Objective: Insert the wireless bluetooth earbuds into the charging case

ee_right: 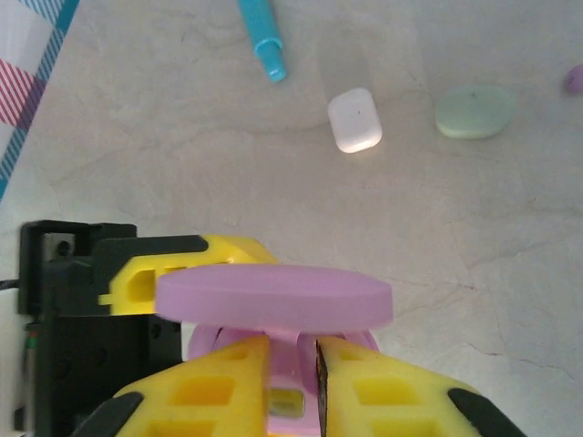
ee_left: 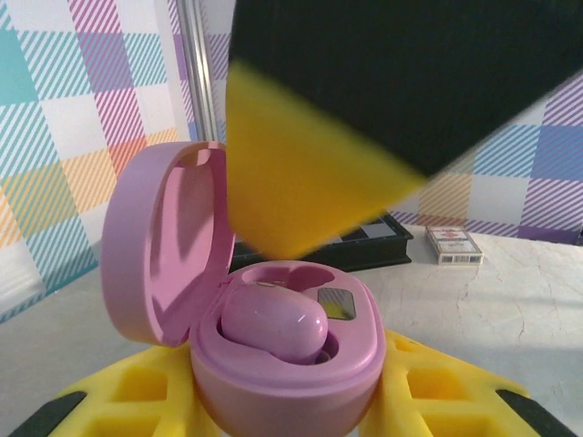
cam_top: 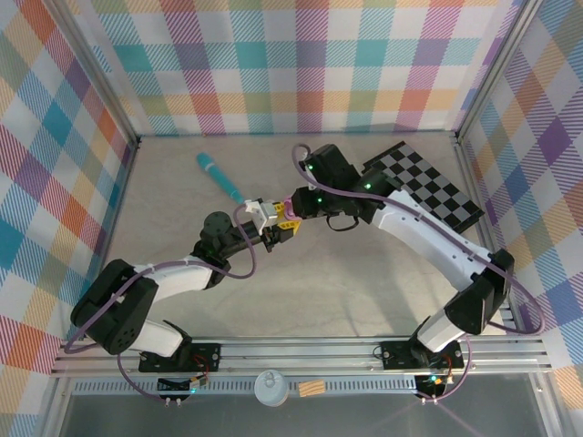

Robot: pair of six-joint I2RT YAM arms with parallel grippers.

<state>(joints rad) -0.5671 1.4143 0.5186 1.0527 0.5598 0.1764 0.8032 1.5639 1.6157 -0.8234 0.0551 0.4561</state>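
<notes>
The left gripper clamps the purple charging case by its base, a yellow finger on each side, and holds it up off the table at mid-field; the right gripper hangs right over it, fingers drawn to a narrow slit, and I cannot tell whether anything is nipped between them. The lid stands open to one side; one purple earbud lies in the nearer well, while the well beside it looks unfilled.

The bud appears to sit high and a little askew; a push landing off-centre could tip it out or lever the case round in the left grip; a finger catching the lid could snap it shut on an unseated bud.

Around: the checkered board lies well off to the right; the teal stick, a pale green case and a white case lie on the table beyond, apart from the grippers; a small purple bud lies near the green case; only the lid crowds the approach.
</notes>
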